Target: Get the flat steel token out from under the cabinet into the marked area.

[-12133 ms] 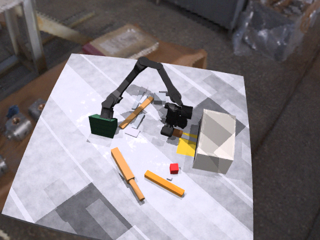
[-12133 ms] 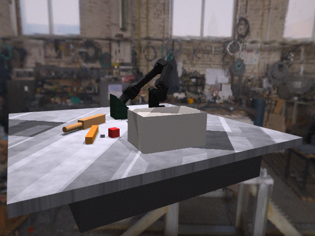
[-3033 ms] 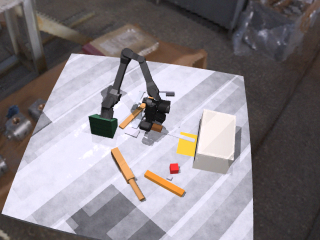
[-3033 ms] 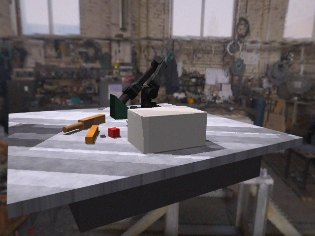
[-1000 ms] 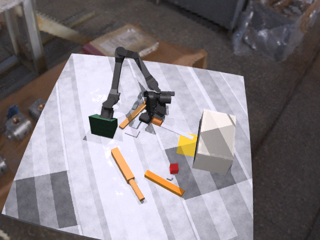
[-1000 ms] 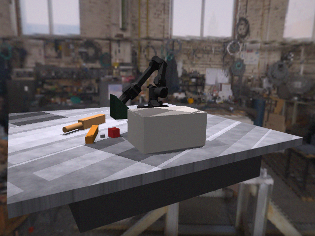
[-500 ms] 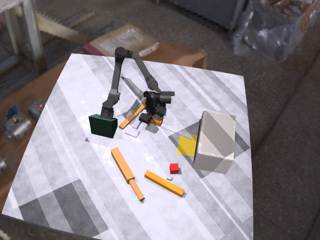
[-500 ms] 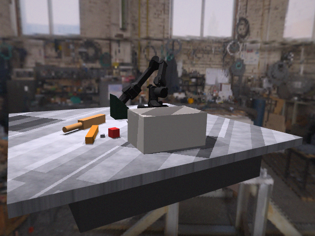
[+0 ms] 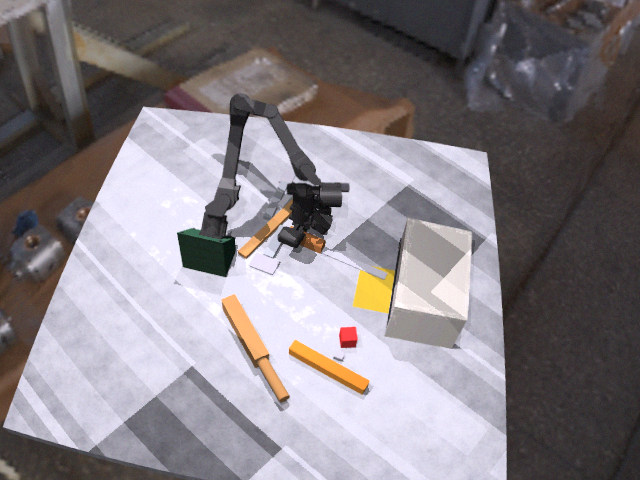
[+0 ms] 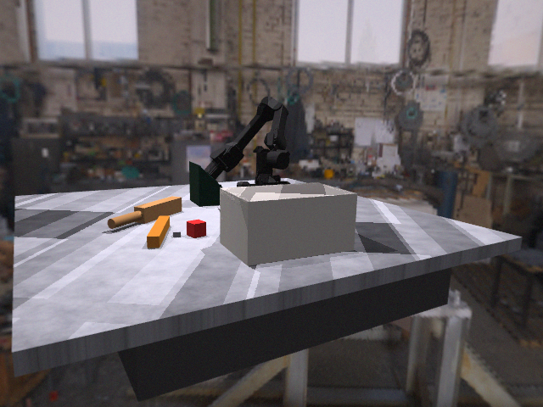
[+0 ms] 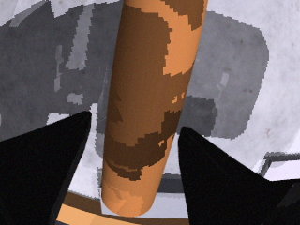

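My gripper (image 9: 307, 233) (image 11: 135, 127) is open around the orange handle (image 9: 314, 242) (image 11: 142, 89) of a thin tool, with a gap on each side of the handle in the wrist view. The tool's thin grey shaft (image 9: 347, 261) runs toward the cabinet (image 9: 434, 268) (image 10: 302, 227). Its flat grey end lies over the back part of the yellow marked area (image 9: 369, 297), in front of the cabinet. I cannot make out the steel token; the space under the cabinet and its vent slots are hidden in these views.
A flat pale plate (image 9: 265, 264) and an orange stick (image 9: 266, 229) lie near the gripper. A dark green block (image 9: 206, 253) (image 10: 201, 188) stands at the arm. An orange paddle (image 9: 245, 330), an orange bar (image 9: 328, 366), a red cube (image 9: 348, 337) and a small grey piece (image 9: 338, 357) lie farther off.
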Robot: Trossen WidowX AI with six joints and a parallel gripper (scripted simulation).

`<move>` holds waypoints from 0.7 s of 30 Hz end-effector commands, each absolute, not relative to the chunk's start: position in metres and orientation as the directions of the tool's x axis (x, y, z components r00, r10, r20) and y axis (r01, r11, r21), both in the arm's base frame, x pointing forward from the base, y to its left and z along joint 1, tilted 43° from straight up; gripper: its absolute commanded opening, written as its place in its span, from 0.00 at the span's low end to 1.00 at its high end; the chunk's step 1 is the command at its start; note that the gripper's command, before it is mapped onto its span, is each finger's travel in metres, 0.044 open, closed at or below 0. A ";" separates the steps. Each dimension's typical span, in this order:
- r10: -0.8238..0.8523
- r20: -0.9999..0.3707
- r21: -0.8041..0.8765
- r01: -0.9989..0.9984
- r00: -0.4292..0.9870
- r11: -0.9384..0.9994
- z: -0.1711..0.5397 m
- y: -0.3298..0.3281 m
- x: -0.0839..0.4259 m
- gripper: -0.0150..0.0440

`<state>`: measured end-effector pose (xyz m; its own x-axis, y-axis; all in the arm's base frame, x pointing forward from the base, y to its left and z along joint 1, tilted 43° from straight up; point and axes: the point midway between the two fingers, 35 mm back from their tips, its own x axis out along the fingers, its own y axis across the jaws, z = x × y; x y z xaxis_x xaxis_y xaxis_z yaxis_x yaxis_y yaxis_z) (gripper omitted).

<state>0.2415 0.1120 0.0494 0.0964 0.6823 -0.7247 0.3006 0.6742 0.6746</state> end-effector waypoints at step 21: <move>0.682 -0.725 0.675 0.300 0.096 0.674 0.049 0.111 0.245 0.25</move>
